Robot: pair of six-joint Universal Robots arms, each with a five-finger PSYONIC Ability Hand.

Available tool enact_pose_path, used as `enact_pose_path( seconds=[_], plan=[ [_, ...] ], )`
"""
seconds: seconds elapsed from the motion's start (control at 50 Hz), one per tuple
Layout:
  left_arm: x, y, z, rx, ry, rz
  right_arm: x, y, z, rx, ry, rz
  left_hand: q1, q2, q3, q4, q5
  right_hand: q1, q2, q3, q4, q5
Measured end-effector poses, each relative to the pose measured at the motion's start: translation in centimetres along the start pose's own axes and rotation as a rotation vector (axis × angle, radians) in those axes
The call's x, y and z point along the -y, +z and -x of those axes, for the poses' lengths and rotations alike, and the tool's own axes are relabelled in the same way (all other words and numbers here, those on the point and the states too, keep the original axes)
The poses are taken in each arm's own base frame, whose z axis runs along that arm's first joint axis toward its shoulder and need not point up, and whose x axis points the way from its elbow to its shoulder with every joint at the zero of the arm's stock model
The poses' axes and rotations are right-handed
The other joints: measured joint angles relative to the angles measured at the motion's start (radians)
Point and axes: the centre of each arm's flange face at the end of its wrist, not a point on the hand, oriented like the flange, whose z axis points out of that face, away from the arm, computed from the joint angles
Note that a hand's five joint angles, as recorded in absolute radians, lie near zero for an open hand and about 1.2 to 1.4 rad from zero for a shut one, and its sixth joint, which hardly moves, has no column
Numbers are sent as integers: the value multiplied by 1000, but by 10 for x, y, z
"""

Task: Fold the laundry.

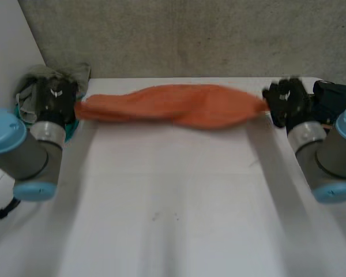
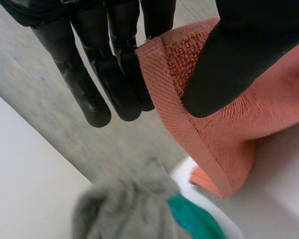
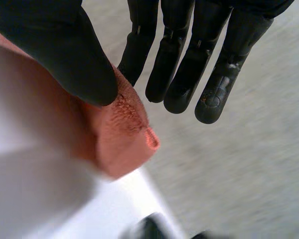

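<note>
Spanning most of the head view, the white table (image 1: pixel 173 208) forms the work area, with a grey wall (image 1: pixel 190 34) behind its far edge.

Orange towel (image 1: pixel 179 107): held up as an open sheet and stretched sideways along the table's far edge between the two hands. Whether its middle touches the tabletop cannot be told.

Left arm (image 1: pixel 23 153) and right arm (image 1: pixel 334 156): both reach forward along the table's sides.

Left hand (image 2: pixel 234 64): at the towel's left end. The thumb presses on the terry face near a hemmed corner, and the straight fingers (image 2: pixel 124 94) lie behind that hem, so the cloth is pinched between them.

Right hand (image 3: pixel 65 55): at the towel's right end. The thumb sits on the tip, fingers (image 3: pixel 219 84) straight beyond it, and the tip is nipped between thumb and nearest finger.

Grey-green laundry pile (image 1: pixel 43 83): at the far left corner, just beside the left hand, lying over something teal (image 2: pixel 194 216).

Dark item (image 1: pixel 337 92): just beyond the right hand, not identifiable.
</note>
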Motion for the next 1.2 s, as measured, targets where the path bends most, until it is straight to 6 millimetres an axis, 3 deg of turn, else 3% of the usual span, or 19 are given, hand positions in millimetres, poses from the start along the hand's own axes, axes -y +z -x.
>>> enact_pose_path(
  seconds=[0.02,0.08,0.12,0.14,0.28,0.36,0.5,0.54,0.64,0.76,0.78,0.84,0.86,0.88,1.08,1.2],
  plan=[
    [0,0,0,0,0,0,0,0,0,0,0,0,0,0,0,0,0,0,0,0,0,0],
    [4,-29,4,-31,6,65,-5,-29,-5,120,63,151,0,0,0,0,0,0,1,0,0,0],
    [6,-36,6,-37,7,79,-4,-34,-8,138,74,181,0,0,0,0,0,0,1,0,0,0],
    [14,-56,13,-59,15,128,-1,-52,-20,201,114,293,0,0,0,0,0,0,1,0,0,0],
    [31,-115,27,-191,74,331,7,-99,-49,364,152,573,0,0,0,0,0,0,1,0,0,0],
    [33,-156,31,-334,152,510,3,-131,-63,493,75,719,0,0,0,0,0,0,1,0,0,0],
    [33,-170,31,-421,230,570,-5,-146,-61,585,-41,743,0,0,0,0,0,0,1,0,0,0],
    [32,-166,31,-417,243,556,-7,-145,-60,588,-60,733,0,0,0,0,0,0,1,0,0,0],
    [25,-130,24,-364,271,446,-19,-114,-51,498,-152,610,0,0,0,0,0,0,1,0,0,0],
    [15,-71,9,-247,293,287,-19,-58,-38,319,-174,457,0,0,0,0,0,0,1,0,0,0],
    [15,-71,9,-247,293,287,-19,-58,-38,319,-174,457,0,0,0,0,0,0,1,0,0,0],
    [6,-42,6,-156,304,242,-25,-22,-35,191,-185,392,0,0,0,0,0,0,1,0,0,0],
    [6,-42,6,-156,304,242,-25,-22,-35,191,-185,392,0,0,0,0,0,0,1,0,0,0],
    [0,-28,2,-115,307,227,-30,-4,-34,128,-198,358,0,0,0,0,0,3,1,0,0,1],
    [-20,17,-23,-49,315,173,-59,52,-29,-46,-259,244,0,0,0,0,0,12,1,0,0,3],
    [-31,39,-30,-5,320,158,-71,73,-24,-92,-278,200,0,0,0,0,0,12,1,0,0,4]
  ],
)
